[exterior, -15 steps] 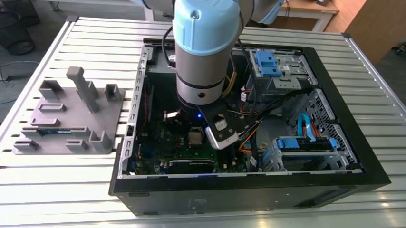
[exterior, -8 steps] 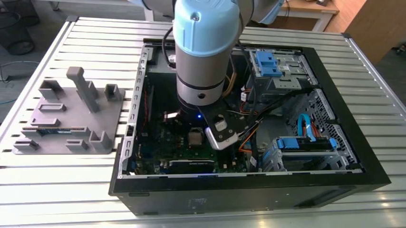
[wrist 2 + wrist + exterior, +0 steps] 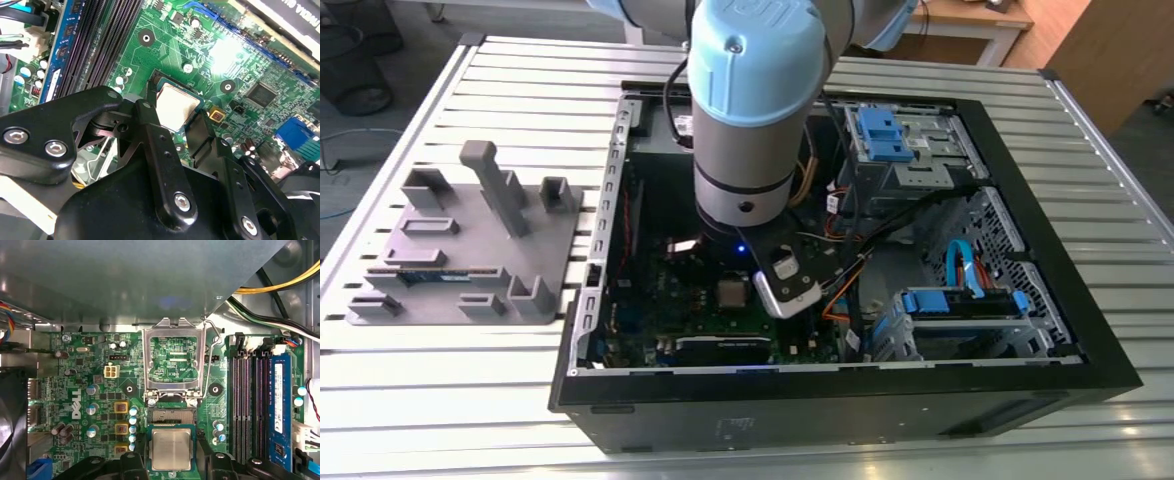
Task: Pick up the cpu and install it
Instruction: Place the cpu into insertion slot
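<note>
The socket frame [image 3: 172, 362] stands open, hinged back just beyond the socket on the motherboard [image 3: 85, 390]. The cpu [image 3: 171, 449] sits square over that socket, between the fingers [image 3: 134, 464] of the gripper [image 3: 172, 467], which stand narrow, flanking its edges. If it is seated slightly skewed, the pins beneath could bend.

The green printed motherboard [image 3: 100, 435] carried a white logo left of the silver metal socket frame [image 3: 173, 390] and small white lettering inside it. The blue memory stick [image 3: 280, 405] on the right bore a label. I read none off.
</note>
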### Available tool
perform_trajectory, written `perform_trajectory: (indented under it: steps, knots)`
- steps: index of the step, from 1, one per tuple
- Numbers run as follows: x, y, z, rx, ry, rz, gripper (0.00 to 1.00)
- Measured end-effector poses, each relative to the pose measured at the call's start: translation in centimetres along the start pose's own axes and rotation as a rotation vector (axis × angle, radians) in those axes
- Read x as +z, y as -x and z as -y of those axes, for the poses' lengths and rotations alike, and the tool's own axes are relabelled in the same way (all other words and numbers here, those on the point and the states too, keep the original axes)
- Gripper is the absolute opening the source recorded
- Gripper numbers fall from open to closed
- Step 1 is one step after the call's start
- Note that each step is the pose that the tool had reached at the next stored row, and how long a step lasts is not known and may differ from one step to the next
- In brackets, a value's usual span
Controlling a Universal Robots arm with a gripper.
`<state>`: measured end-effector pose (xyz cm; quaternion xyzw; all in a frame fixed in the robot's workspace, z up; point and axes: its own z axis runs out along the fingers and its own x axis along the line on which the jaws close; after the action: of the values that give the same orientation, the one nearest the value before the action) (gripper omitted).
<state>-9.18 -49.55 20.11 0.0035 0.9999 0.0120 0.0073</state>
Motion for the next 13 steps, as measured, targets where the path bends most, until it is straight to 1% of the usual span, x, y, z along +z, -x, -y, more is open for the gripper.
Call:
perform_trajectory:
  steps: [2,5,8,13]
  knots:
    - [0.02,0.0,0.0,0.0,-0.0001,0.0,0.47]
    - [0.29,0.05,0.0,0.0,0.0002,0.0001,0.47]
    - [0.34,0.06,-0.02,0.0,0.0001,0.0001,0.47]
    - [0.5,0.27,-0.26,0.0,0.0003,0.0001,0.47]
